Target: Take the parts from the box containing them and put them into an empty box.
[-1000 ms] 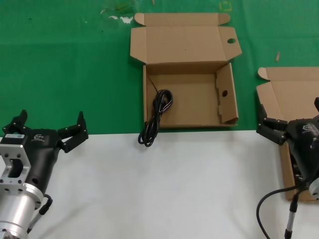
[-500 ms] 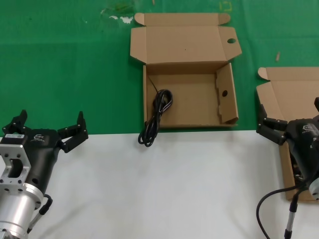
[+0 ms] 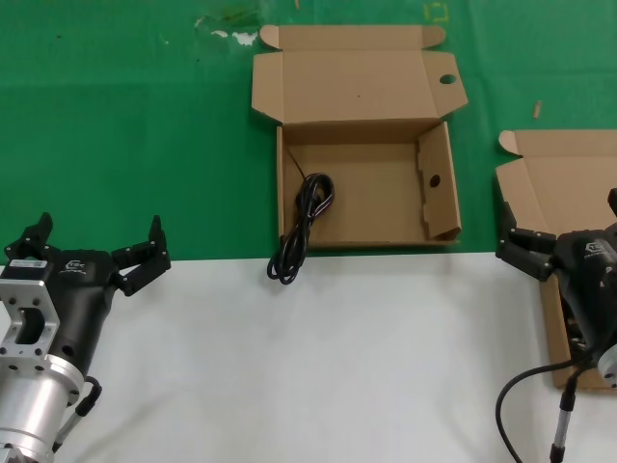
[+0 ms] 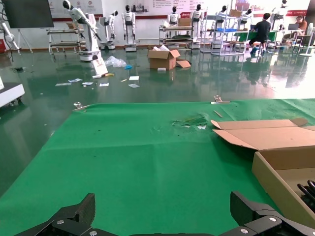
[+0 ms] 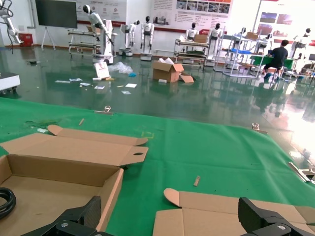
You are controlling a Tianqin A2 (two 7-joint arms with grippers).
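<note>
cable (image 3: 301, 227) is draped over the front wall of the holed box (image 3: 439, 207) | left pincer (image 3: 96, 246) spread, parked near-left | right pincer (image 3: 569, 241) spread above second box (image 3: 564, 178)

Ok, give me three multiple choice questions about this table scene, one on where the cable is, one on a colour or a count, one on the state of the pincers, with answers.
1. Where does the thin black looped cable lie?
A. fully on the white surface
B. partly in the open brown cardboard box with round holes, hanging over its front edge
C. in the right-hand box

2. How many cardboard boxes show in the head view?
A. one
B. two
C. three

3. The left pincer and right pincer are:
A. both open, holding nothing
B. both shut
C. left shut on the cable

Answers: 1 B, one end lies inside, the other past the edge. 2 B, the second brown box is at right. 3 A, fingers are spread, nothing between them.
</note>
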